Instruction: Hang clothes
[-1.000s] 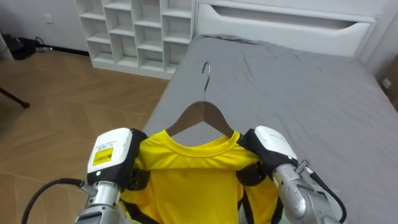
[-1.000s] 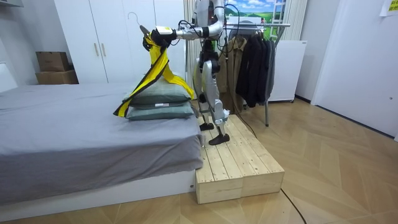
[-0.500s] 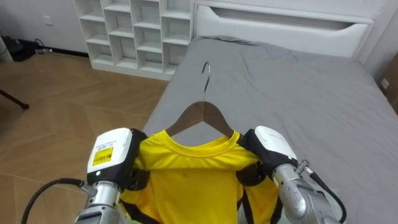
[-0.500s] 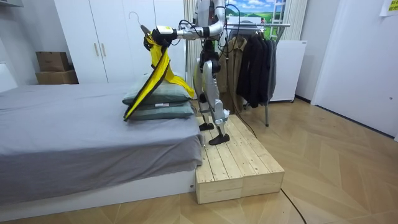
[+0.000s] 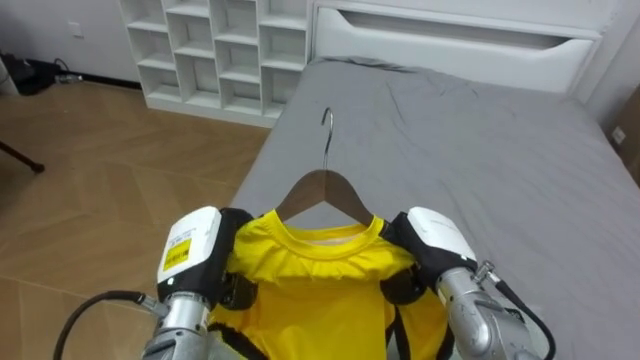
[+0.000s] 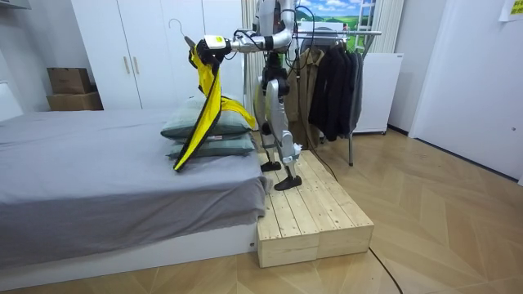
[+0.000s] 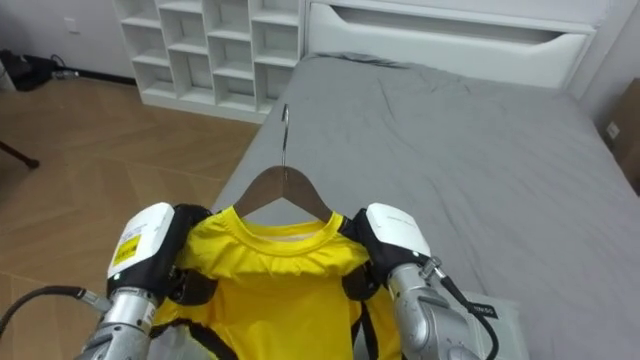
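Hands clutch yellow shirt on hanger — above bed.

Grey bed beside white cubby shelving, herringbone wood floor, white wardrobe, pale wooden platform

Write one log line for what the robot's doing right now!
shirt: on hanger, held up over bed | left hand: grips shirt | right hand: grips shirt

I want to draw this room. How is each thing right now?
shirt: on the hanger, up over the bed.
hanger: inside the shirt's neck, hook up.
left hand: up at the shirt's left shoulder.
right hand: up at its right shoulder.
pillows: stacked on the bed.
wardrobe: doors shut.
dark clothes: hanging on the rack.
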`<state>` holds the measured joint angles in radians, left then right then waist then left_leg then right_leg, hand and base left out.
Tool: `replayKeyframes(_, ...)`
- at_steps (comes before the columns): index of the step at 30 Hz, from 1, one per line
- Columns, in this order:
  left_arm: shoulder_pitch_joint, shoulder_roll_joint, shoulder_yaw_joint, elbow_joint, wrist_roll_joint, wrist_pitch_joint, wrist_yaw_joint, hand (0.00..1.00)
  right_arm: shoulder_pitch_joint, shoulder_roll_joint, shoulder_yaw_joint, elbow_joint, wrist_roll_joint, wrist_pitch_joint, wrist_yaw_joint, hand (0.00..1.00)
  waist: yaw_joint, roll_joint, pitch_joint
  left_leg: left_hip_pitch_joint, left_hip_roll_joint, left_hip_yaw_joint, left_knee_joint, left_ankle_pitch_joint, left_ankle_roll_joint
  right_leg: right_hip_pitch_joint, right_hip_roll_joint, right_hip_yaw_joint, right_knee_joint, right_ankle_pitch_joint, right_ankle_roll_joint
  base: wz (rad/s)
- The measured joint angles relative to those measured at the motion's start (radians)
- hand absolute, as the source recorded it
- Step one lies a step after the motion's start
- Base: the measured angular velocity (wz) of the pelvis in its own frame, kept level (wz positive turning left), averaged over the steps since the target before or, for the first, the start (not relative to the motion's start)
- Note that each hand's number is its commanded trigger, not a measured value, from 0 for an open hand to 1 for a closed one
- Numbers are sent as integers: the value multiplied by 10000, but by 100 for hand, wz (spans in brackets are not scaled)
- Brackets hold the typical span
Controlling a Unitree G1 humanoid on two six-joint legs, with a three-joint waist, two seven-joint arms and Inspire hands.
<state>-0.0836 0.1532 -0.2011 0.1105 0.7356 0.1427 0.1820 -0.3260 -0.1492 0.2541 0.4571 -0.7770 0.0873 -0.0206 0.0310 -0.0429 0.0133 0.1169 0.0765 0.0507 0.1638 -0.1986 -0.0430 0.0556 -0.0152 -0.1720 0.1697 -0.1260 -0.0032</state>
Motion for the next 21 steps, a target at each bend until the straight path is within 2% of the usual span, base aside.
replayKeyframes(12,-38,-262,-12,0,-268,-1,-454,0,18,46,12,0,-263,1,245,100,8,-55,-6,-11,-1,9,1,0,0,-3,-3,-8,-1,0,0,0)
replayKeyframes(21,-40,-297,-13,0,-277,0,-679,0,33,70,12,0,-562,1,377,100,7,-6,3,-16,-3,20,4,0,0,-3,-2,-4,-3,0,0,0)
